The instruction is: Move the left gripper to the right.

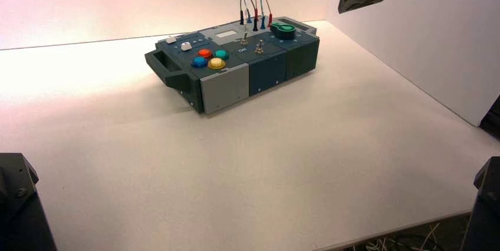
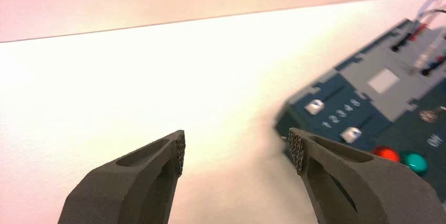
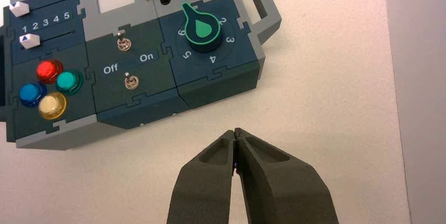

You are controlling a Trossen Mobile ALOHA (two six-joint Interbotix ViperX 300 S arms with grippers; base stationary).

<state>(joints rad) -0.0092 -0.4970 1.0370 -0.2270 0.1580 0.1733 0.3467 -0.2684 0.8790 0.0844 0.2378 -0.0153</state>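
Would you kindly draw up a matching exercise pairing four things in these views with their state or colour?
Things:
1. left pincer
2. right pincer
3. knob
4. button nearest the front edge of the box

States or colours:
A. green
B. fingers closed together
C. yellow
D. fingers spread apart, holding nothing

Pairs: 1-D, 2-B, 3-A, 4-C

The left gripper looks like dull black plastic with bumpy pads, and the round buttons on the box look shiny.
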